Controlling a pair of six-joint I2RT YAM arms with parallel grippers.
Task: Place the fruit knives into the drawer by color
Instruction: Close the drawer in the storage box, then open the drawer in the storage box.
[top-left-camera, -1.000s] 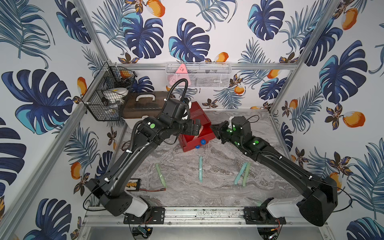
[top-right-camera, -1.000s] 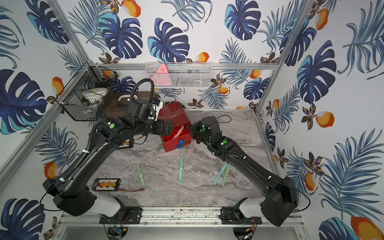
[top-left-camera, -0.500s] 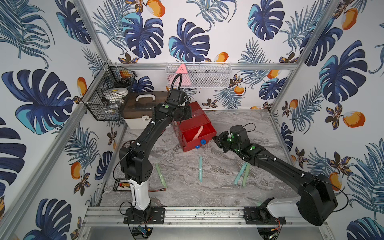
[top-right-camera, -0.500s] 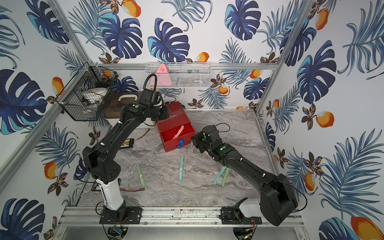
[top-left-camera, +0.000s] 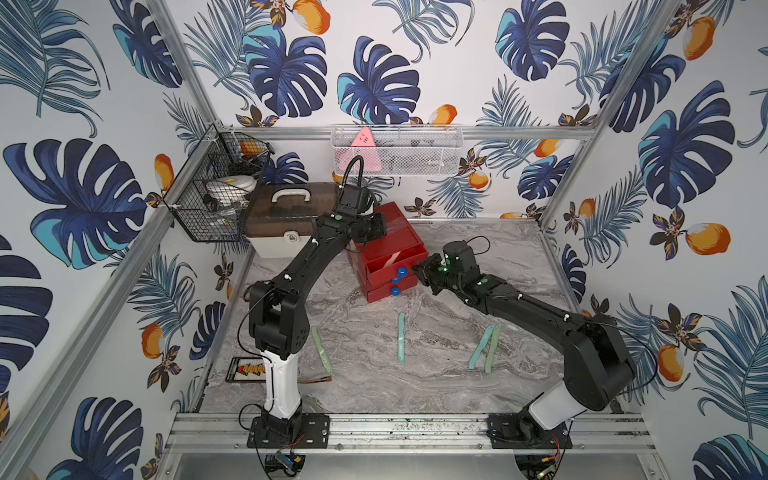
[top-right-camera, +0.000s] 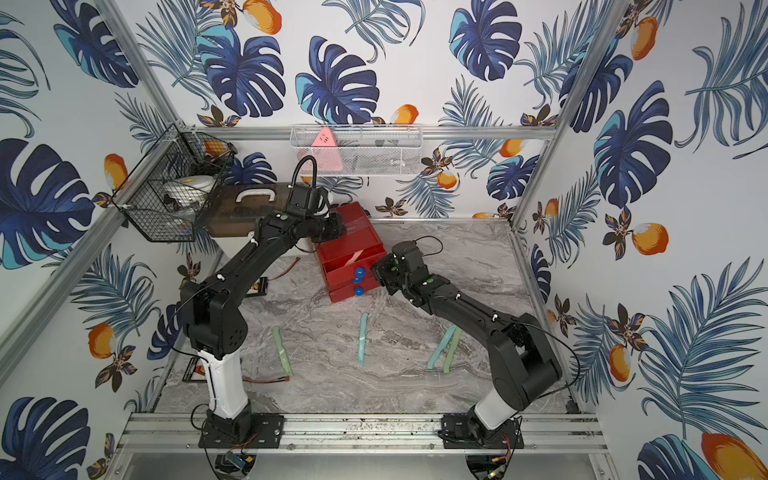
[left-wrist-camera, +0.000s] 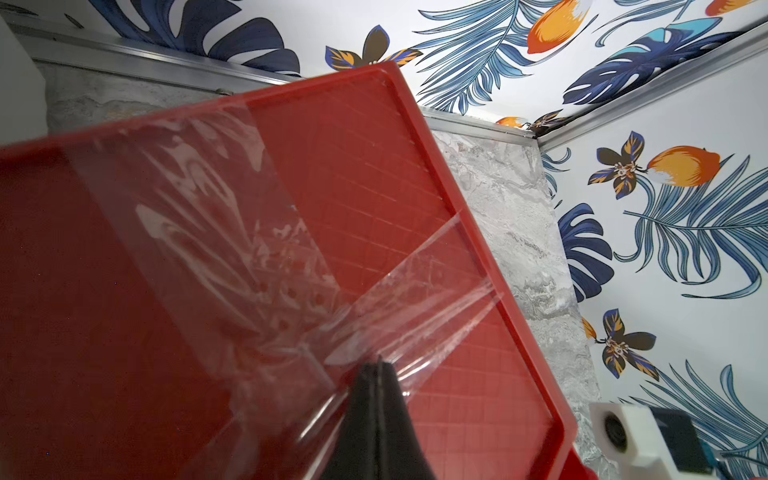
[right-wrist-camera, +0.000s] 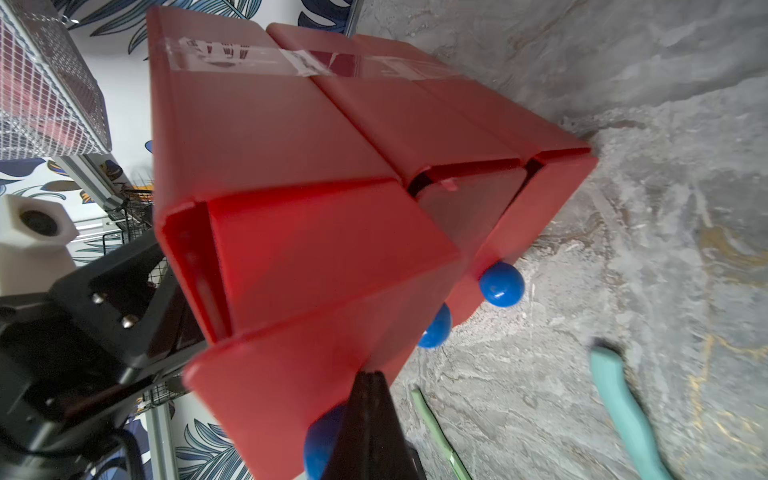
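Red drawer chest (top-left-camera: 399, 239) at the back of the table (top-left-camera: 457, 386), its top drawer (top-left-camera: 384, 272) pulled out with a pink knife (top-left-camera: 392, 261) inside.
In front lie a green knife (top-left-camera: 322, 352), a teal knife (top-left-camera: 401, 345) and a teal-and-green pair (top-left-camera: 482, 349). The left gripper (left-wrist-camera: 377, 368), jaws closed, rests on the chest's taped top. The right gripper (right-wrist-camera: 370, 376), jaws closed, sits by the top drawer's blue knob (top-left-camera: 401, 271).

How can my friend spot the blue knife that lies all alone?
Look at the grey marble table and find the red chest of drawers near the back. In front of its blue knobs, in the middle of the table, lies a teal-blue knife on its own. The other teal-blue knife lies right beside a pale green knife.
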